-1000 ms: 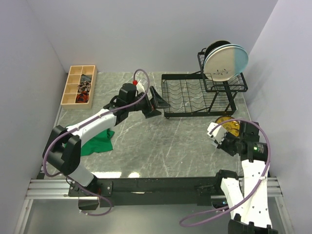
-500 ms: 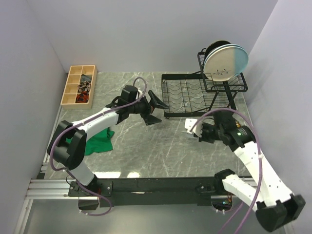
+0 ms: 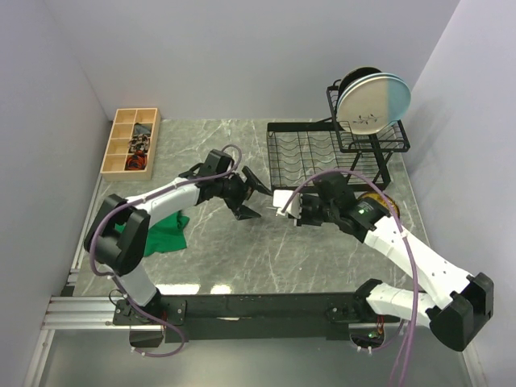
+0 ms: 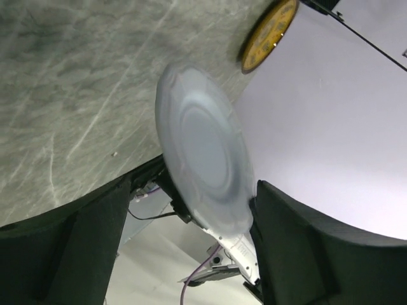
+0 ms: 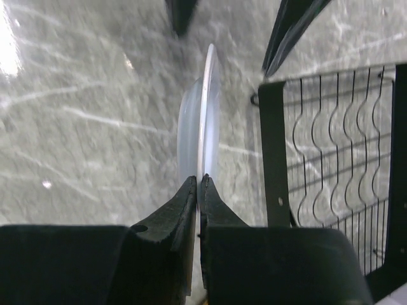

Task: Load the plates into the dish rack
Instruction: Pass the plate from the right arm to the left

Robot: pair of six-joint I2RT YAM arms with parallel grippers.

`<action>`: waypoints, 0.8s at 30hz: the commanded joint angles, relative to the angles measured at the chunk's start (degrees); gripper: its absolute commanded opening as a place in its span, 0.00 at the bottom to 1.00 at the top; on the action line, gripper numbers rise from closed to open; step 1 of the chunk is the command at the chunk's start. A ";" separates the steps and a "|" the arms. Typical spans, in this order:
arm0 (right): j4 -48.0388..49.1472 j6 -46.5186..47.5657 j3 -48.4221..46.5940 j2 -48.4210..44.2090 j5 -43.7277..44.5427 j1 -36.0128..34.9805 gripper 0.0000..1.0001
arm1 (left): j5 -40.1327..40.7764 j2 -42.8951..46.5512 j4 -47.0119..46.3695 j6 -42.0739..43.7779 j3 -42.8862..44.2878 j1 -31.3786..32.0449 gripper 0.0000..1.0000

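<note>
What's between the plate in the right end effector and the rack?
Nothing visible. The pale plate, on edge in the right end effector, is beside a front corner of the dish rack; the open left end effector is opposite.

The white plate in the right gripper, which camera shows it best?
Left wrist: the white plate faces it, rim and well visible. Right wrist sees it edge-on, pinched by the right gripper. Top view shows only a small sliver.

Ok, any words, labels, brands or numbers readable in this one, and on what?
None can be read.
Cream-and-blue plate in the dish rack: small dark marks near its middle, too small to read.
Pale plate: no lettering visible.
</note>
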State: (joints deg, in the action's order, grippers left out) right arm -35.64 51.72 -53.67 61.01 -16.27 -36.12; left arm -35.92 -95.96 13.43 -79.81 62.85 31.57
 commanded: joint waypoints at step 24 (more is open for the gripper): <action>-1.97 -21.64 -17.15 4.28 -14.56 -3.71 0.93 | 9.02 5.08 7.12 42.51 9.22 -5.29 0.01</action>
State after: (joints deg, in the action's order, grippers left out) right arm -34.74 38.63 -62.89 63.86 -22.92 -42.83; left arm -30.63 -96.77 16.75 -55.90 66.78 26.06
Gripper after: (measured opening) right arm 0.899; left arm 0.055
